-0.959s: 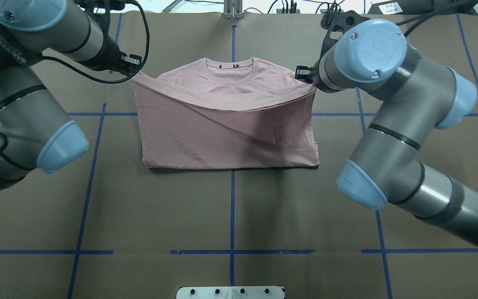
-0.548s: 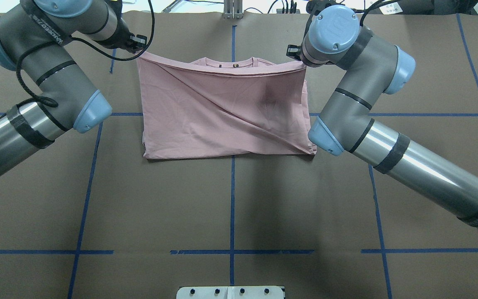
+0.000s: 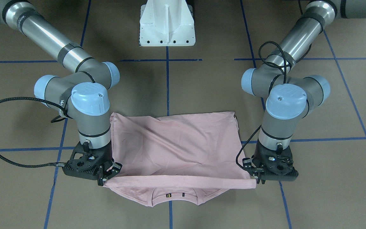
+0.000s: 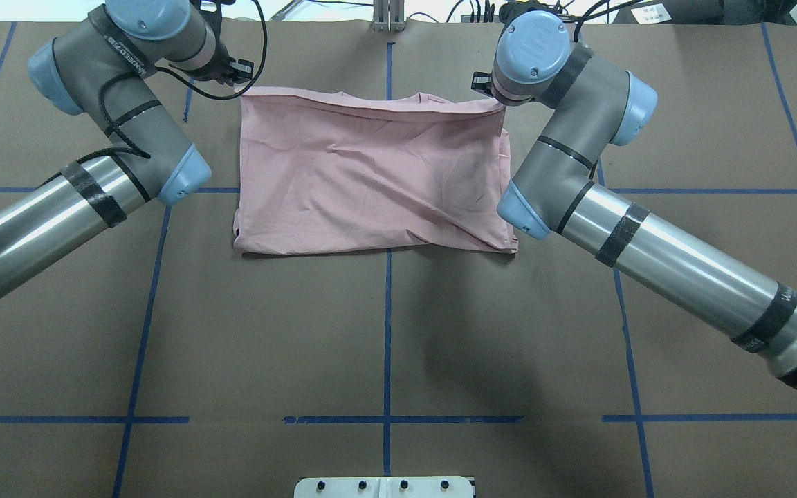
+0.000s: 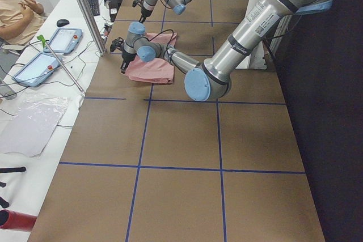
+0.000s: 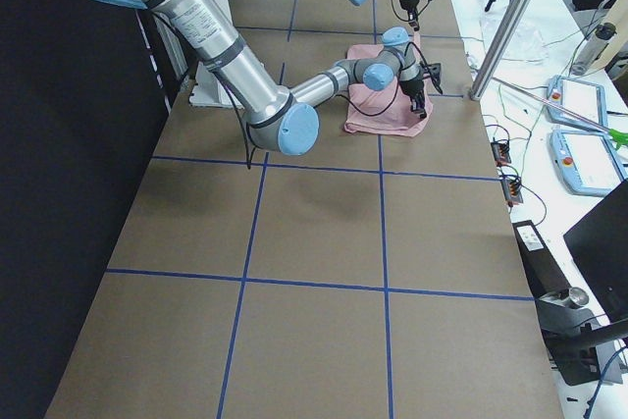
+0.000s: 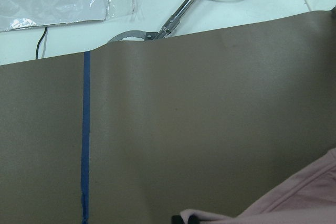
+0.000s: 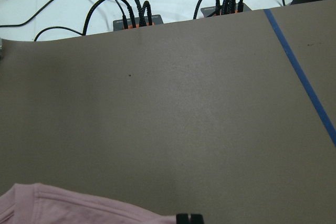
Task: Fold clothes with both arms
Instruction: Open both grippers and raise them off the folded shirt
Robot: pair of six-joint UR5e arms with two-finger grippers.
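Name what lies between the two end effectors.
The held edge of the pink T-shirt, stretched from the left end effector to the right end effector; clearest in the front-facing view.

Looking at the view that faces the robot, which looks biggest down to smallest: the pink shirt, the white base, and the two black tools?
1. pink shirt, by far the largest.
2. white base.
3. left tool and right tool: they look about alike, so no ranking between them.

Brown tbl cover (image 4: 267,332) w/ blue tape grid (image 4: 387,346); white side bench (image 5: 17,179), cables (image 8: 131,10), tablets (image 5: 63,39).
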